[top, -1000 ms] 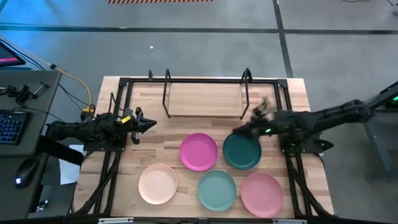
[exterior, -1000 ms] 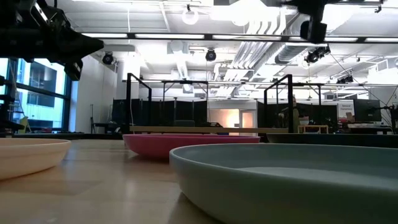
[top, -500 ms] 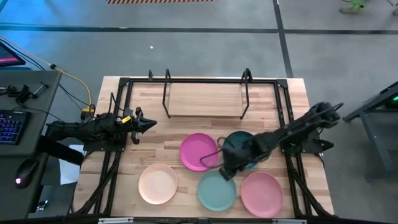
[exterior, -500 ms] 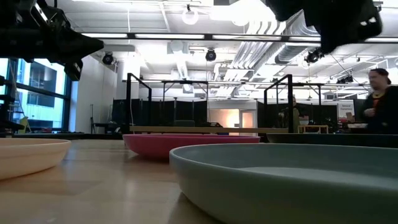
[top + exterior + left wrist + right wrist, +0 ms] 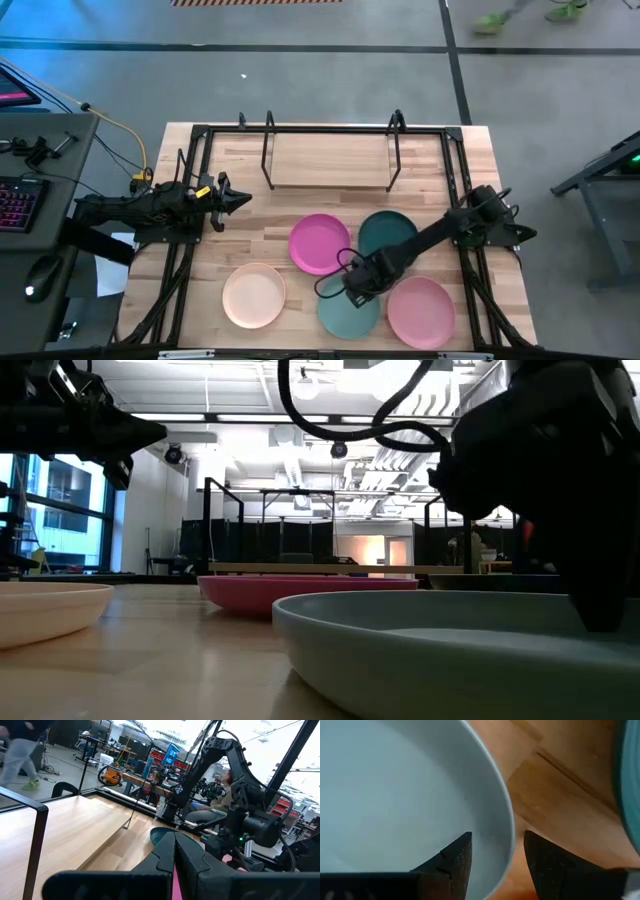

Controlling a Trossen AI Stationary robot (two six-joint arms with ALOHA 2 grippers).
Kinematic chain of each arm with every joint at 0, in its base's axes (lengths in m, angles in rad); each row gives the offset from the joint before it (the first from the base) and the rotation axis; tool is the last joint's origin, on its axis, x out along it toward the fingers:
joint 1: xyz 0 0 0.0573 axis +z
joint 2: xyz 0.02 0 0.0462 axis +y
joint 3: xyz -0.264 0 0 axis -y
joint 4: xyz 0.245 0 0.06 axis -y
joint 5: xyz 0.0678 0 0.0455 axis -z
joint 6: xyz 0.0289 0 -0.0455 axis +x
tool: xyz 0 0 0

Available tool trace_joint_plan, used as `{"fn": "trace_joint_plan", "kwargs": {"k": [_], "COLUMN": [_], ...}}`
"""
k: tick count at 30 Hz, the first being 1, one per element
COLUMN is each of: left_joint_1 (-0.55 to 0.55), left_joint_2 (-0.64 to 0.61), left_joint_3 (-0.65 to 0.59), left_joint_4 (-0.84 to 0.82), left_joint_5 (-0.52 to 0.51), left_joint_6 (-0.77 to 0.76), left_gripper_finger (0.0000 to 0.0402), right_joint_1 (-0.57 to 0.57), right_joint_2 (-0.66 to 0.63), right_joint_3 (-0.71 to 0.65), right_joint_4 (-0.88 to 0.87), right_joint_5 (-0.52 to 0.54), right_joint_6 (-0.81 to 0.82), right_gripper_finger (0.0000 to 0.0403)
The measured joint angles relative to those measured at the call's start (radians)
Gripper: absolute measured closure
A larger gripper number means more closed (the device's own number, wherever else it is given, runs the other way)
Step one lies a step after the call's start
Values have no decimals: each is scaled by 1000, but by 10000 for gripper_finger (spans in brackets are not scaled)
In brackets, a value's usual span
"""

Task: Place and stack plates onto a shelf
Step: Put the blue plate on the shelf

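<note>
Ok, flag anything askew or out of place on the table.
Nothing stands out. All five plates lie flat and apart on the table; the shelf is bare. The right gripper straddles the teal plate's rim.

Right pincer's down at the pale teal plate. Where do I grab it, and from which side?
Grip the pale teal plate by its raised rim, at the far edge facing the dark green plate, coming from above. It lies flat, so only the rim gives purchase. The right pincer already straddles that rim, fingers open, one inside, one outside.
</note>
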State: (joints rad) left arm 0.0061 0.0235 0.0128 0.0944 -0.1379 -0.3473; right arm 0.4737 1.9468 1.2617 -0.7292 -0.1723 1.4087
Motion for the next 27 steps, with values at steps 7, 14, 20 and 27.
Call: {"fn": "trace_joint_plan", "kwargs": {"k": [7,14,20,27], "left_joint_1": [0,0,0,0], "left_joint_2": [0,0,0,0], "left_joint_3": [0,0,0,0], "left_joint_4": [0,0,0,1], "left_joint_5": [0,0,0,0], "left_joint_6": [0,0,0,0], "left_gripper_finger": [401,401,401,401], "right_joint_1": [6,-3,-61,-213], "right_joint_2": [15,-28,-207,-373], "right_joint_3": [2,-2,-1,0], "right_joint_4": [-12,-5,13,24], "right_joint_5": [16,-10,-38,117], "right_joint_6": [-40,-112,-243,-329], "right_gripper_finger": [267,386,400,402]}}
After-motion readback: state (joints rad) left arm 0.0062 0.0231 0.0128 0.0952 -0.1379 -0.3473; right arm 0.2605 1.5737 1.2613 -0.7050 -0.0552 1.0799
